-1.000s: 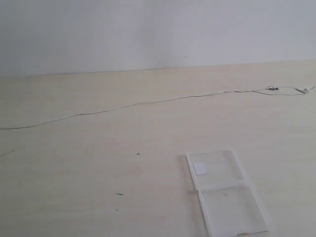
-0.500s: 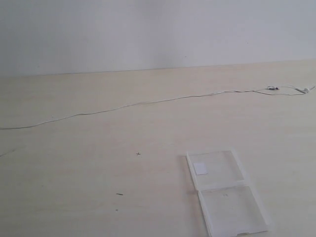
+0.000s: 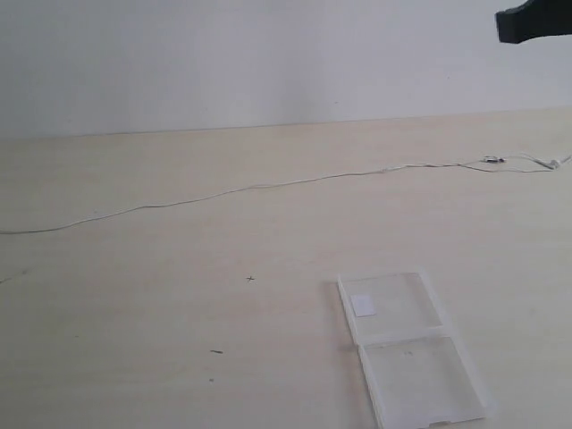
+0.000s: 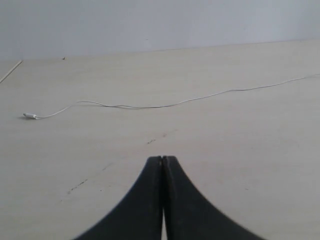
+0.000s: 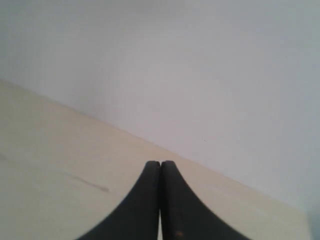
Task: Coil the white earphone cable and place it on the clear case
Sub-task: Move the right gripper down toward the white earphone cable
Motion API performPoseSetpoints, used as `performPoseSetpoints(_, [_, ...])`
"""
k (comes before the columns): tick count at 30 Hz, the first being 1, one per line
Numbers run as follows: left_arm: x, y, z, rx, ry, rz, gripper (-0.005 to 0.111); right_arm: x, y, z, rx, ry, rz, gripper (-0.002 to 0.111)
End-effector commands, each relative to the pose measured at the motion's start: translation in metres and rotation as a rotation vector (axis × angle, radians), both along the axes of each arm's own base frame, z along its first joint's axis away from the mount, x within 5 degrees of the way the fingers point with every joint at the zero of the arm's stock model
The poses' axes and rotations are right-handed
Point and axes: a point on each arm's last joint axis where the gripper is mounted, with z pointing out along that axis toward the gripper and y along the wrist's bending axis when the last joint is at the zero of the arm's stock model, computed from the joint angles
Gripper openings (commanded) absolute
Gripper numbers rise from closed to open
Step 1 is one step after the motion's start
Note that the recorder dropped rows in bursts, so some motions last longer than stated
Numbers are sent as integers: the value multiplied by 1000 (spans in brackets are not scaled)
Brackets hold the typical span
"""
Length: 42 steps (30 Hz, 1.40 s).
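Across table (image 3: 134, 357): white earphone cable (image 3: 268, 186) stretched thin, uncoiled.

A pale wooden tabletop (image 3: 179, 313) fills the scene, meeting a plain white wall (image 3: 223, 54) at its far edge. A small dark cross mark (image 3: 250, 278) and a short dark streak (image 3: 217, 352) sit on the bare wood. Faint dark scuffs (image 4: 151, 141) lie just ahead of the left gripper (image 4: 162, 159), with a longer thin scratch (image 4: 80, 186) off to one side of it
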Motion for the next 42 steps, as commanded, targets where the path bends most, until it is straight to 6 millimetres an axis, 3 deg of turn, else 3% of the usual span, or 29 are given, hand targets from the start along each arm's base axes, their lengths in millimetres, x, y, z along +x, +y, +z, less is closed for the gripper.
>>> performPoseSetpoints(1, [0,0,1,2,-14,-6,0,43,23,-4,-415,146,244,0])
performPoseSetpoints(4, [0,0,1,2,-14,-6,0,63,42,-15,-653,222,602,0])
performPoseSetpoints(7, [0,0,1,3,-13,-7,0,84,58,-29,-707,274,835,0])
performPoseSetpoints(9, [0,0,1,3,-13,-7,0,102,65,-33,-678,268,841,0])
performPoseSetpoints(13, [0,0,1,3,-13,-7,0,144,76,-60,-668,289,848,0])
performPoseSetpoints(19, [0,0,1,3,-13,-7,0,183,89,-102,-635,333,873,0])
performPoseSetpoints(26, [0,0,1,3,-13,-7,0,206,103,-132,-522,349,899,0])
performPoseSetpoints(31, [0,0,1,3,-13,-7,0,211,123,-147,-441,366,946,0])
performPoseSetpoints(37, [0,0,1,3,-13,-7,0,203,153,-154,-580,391,962,0])
performPoseSetpoints(42, [0,0,1,3,-13,-7,0,196,166,-156,-680,410,957,0])
